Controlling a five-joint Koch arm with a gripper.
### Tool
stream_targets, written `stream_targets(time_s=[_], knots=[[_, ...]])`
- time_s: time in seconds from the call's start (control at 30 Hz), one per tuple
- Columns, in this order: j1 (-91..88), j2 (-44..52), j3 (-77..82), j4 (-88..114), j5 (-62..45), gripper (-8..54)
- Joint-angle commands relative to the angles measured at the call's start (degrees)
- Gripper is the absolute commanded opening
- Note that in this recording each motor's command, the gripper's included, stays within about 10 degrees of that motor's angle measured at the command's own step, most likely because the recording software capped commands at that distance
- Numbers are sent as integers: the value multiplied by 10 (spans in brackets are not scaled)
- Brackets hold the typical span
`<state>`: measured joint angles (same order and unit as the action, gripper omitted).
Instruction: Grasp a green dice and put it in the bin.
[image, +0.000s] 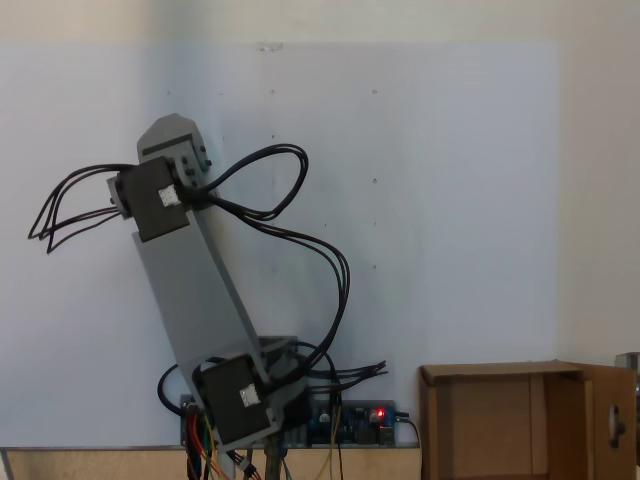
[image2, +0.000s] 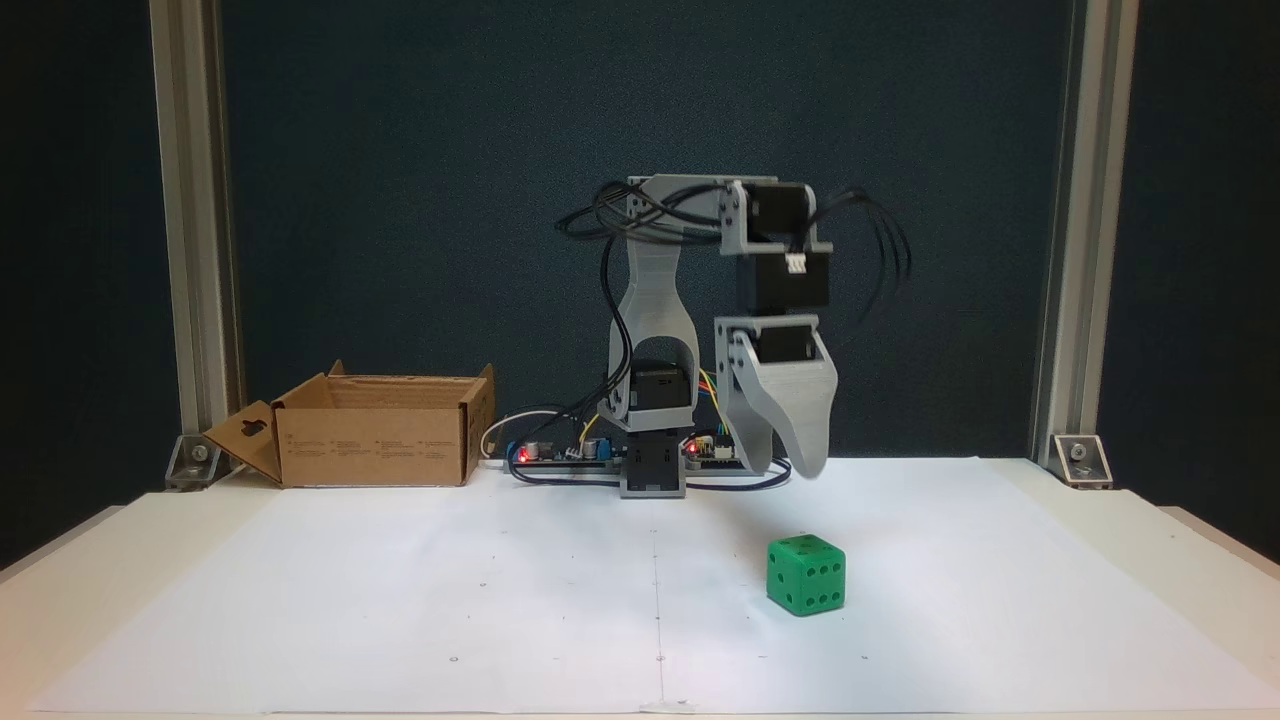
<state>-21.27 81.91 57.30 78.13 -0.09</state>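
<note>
- In a fixed view, the green dice (image2: 806, 574) was seen resting on white paper (image2: 400, 600) spread over a pale table (image2: 1200, 540), to the right of centre, well apart from the bin (image2: 375, 435).
- The bin was set at the back left of the paper, its side flap folded outward; in both fixed views its cardboard walls (image: 500, 420) were shown.
- The gripper (image2: 785, 465) was held above the paper, behind the dice, nothing grasped; its jaws were partly open.
- A dark backdrop (image2: 400, 200) was framed by aluminium posts (image2: 195, 230).
</note>
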Motion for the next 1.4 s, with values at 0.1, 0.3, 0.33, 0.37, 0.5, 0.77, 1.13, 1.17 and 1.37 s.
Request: stream_targets(time_s=[0.1, 0.3, 0.33, 0.37, 0.5, 0.77, 1.13, 1.17, 1.37], knots=[[-5, -10, -41, -35, 31, 415], [-8, -25, -45, -36, 31, 415], [-8, -25, -44, -36, 31, 415], [-9, -25, -44, -36, 32, 415], [-9, -28, -44, -36, 33, 415], [-15, -38, -26, -55, 37, 415], [-18, -51, 21, -105, 41, 414], [-18, -52, 21, -106, 41, 414], [-17, -67, 21, -110, 42, 414]])
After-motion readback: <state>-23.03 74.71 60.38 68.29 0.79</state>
